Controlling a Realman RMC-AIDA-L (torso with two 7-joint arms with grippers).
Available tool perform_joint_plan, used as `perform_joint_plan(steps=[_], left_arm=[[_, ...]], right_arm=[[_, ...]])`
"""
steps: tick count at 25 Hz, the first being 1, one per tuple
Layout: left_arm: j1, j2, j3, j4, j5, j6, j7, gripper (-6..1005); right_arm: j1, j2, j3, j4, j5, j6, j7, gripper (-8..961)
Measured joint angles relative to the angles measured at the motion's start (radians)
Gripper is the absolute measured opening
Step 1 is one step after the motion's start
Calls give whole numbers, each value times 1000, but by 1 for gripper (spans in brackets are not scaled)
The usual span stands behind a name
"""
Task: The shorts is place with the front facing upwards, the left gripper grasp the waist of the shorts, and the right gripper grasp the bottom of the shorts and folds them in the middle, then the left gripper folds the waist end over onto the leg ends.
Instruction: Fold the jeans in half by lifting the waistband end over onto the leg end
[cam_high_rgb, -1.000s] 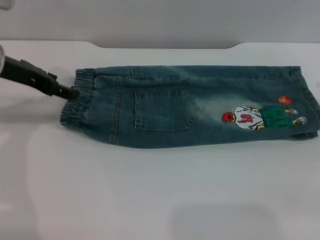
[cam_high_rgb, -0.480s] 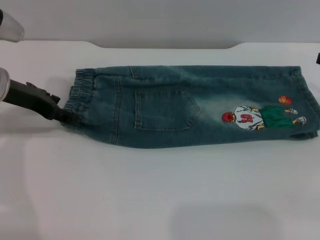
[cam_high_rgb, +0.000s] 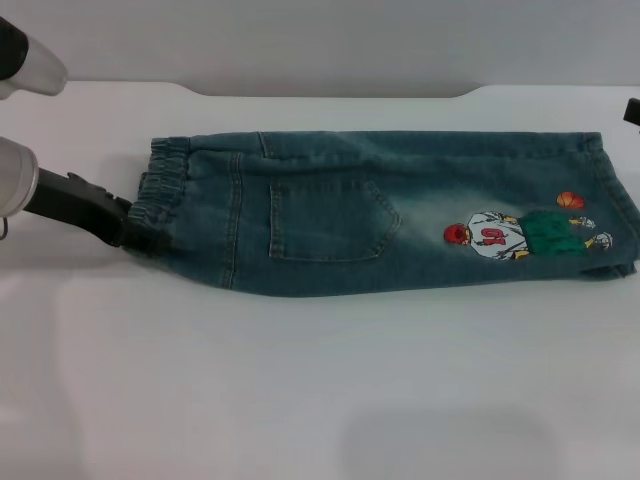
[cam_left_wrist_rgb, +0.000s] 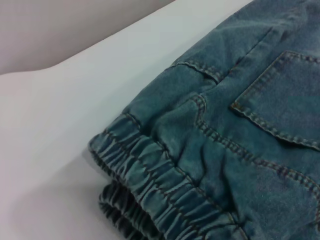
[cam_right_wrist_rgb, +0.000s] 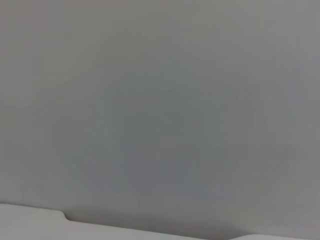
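Your black left gripper (cam_high_rgb: 148, 240) touches the crinkled elastic waist (cam_high_rgb: 152, 195) of the folded blue-green denim shorts (cam_high_rgb: 380, 212); finger state unclear. Right gripper (cam_high_rgb: 632, 110) idles at the table's far right edge.

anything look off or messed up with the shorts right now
Nothing looks damaged. The shorts lie flat, folded lengthwise, pocket and cartoon print up. Minor oddities: the waist is bunched where the left gripper meets its near corner, and a lower layer peeks out at the leg ends. The right gripper barely shows at the table's far right edge.
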Motion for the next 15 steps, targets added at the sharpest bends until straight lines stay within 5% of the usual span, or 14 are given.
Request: perform_joint_plan(steps=[15], left_arm=[[8,-14,1,130,113,-14,8,814]], right_arm=[[2,0,0,11,3,1,-4,445]])
